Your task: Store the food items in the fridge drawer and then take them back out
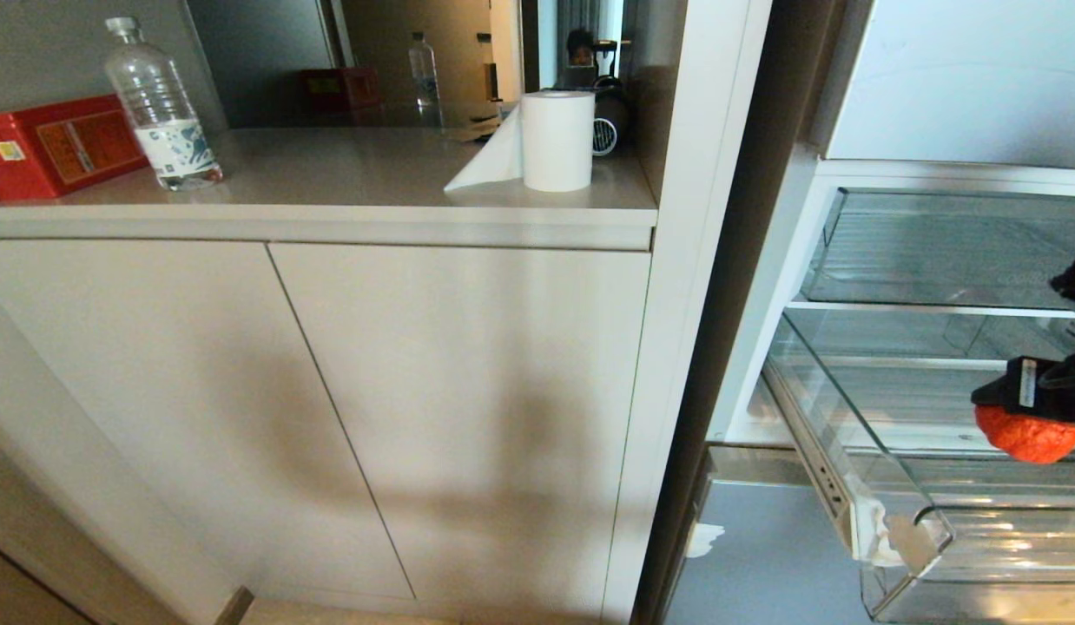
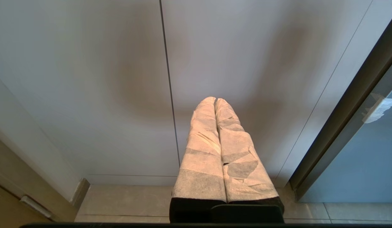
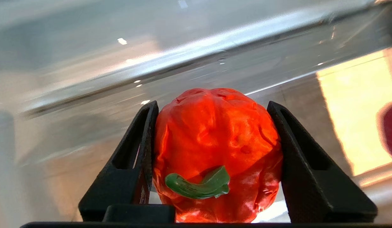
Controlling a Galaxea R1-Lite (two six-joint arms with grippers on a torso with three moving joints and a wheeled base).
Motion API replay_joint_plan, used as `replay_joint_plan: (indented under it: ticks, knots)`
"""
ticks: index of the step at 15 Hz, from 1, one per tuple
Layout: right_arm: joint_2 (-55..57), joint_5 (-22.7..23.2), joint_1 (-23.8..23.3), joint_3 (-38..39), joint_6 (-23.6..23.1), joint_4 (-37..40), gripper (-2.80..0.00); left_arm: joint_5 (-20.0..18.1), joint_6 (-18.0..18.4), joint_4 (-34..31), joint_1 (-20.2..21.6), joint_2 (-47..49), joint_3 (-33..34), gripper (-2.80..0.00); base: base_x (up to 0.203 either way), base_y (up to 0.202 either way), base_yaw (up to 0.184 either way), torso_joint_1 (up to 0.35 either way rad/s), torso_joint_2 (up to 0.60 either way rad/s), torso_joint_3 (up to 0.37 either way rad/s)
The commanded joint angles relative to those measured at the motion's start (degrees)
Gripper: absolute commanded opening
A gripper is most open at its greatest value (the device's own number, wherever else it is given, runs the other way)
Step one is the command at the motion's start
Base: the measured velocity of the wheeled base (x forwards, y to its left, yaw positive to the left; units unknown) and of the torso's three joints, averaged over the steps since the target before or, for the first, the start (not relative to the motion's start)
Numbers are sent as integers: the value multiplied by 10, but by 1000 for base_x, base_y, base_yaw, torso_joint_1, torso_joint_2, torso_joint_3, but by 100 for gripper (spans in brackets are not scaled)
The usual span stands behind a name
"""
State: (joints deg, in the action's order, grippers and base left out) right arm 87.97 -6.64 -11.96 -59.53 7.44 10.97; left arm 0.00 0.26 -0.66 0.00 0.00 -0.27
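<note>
right gripper: the right gripper (image 3: 215, 164) is clamped on the orange-red fruit (image 3: 215, 152), one black finger (image 3: 145, 152) on each flank. In the head view it's way over at the right edge, fruit (image 1: 1028, 437) hanging under the black fingers, up above the drawer (image 1: 902, 538).

left gripper: the left gripper (image 2: 216, 104) is parked low facing the cabinet doors (image 2: 120, 79), tape-wrapped fingers pressed together, nothing between them.

where the fruit is: lifted, not resting on anything I can see, just over the pulled-out clear drawer. My guess is it's either going in or coming out, can't say which from this.

second fruit: a dark red blur (image 3: 390, 129) at the edge of the right wrist view is probably the other one, but it's cut off and fuzzy.

how it'll handle: skin looks glossy and wrinkled, kind of crumpled like a soft or hollow prop, so I'd bet light and a bit squashy. Shiny means it could slip if the squeeze is weak, too hard and it dents. The grip across the widest middle looks right to me. Stay off the green stem (image 3: 199, 185), it's thin and curled and would just twist.

hard to see: most of the right arm is off frame in the head view. The drawer is all clear plastic and glare, so its front wall and floor are tough to separate from the bin (image 1: 937, 252) above. Can't tell how much gap there is under the fruit.

other stuff: counter (image 1: 329, 182) with a bottle (image 1: 160, 104) and paper roll (image 1: 557, 139), not involved.
</note>
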Motion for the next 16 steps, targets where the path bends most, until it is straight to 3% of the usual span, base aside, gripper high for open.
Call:
replay_joint_plan:
  ticks: [1,4,7,10,13,16]
  knots:
    - [-151,1,34,12,-1,15,-280,0,0,0,0,1,0,-280,0,0,0,0,0,0]
    - [-291,2,81,30,-7,44,-280,0,0,0,0,1,0,-280,0,0,0,0,0,0]
    - [-427,7,99,56,-15,76,-280,0,0,0,0,1,0,-280,0,0,0,0,0,0]
    - [-580,50,103,122,-18,85,-280,0,0,0,0,1,0,-280,0,0,0,0,0,0]
    - [-708,80,104,255,-43,61,-280,0,0,0,0,1,0,-280,0,0,0,0,0,0]
    - [-775,116,112,429,-77,-57,-280,0,0,0,0,0,0,-280,0,0,0,0,0,0]
